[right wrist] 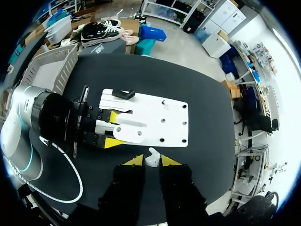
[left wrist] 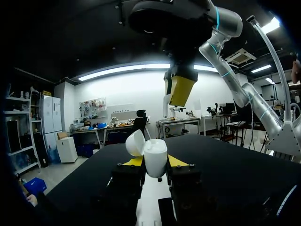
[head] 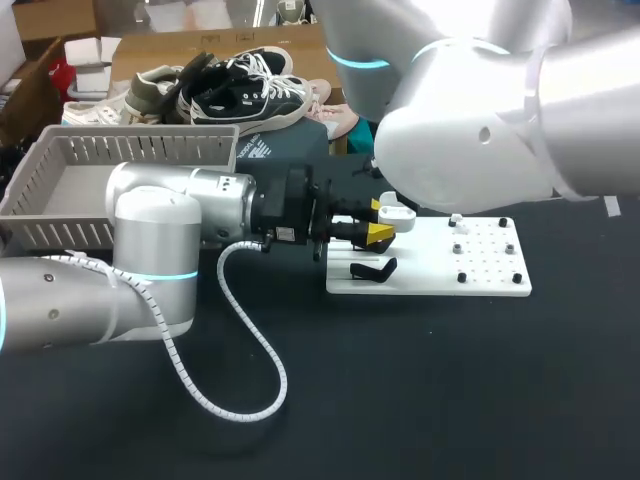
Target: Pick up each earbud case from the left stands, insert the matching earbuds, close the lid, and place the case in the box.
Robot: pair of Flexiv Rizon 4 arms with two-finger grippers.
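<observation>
left arm's gripper (head: 380,222) is clamped on the open white plastic earbud case (head: 398,213), one yellow tip on each side. it holds the case over the left end of the flat white stand board (head: 480,275). left wrist view shows the case lid tipped back and open, body upright between the fingers. right arm's gripper (right wrist: 152,161) hangs above, pointing down, with its tips pinched on a small white earbud (right wrist: 152,155). the earbud is apart from the case, not in it, and sits over the table just off the board's edge. a black curved earbud case (head: 372,268) lies on the board's left part, just beside the left gripper. small pegs (head: 462,247) stand on the board's right half. the grey slatted plastic basket (head: 60,235) sits at the far left of the black table (head: 420,390), behind the left arm. a white coiled cable (head: 250,390) loops from that arm onto the table.
</observation>
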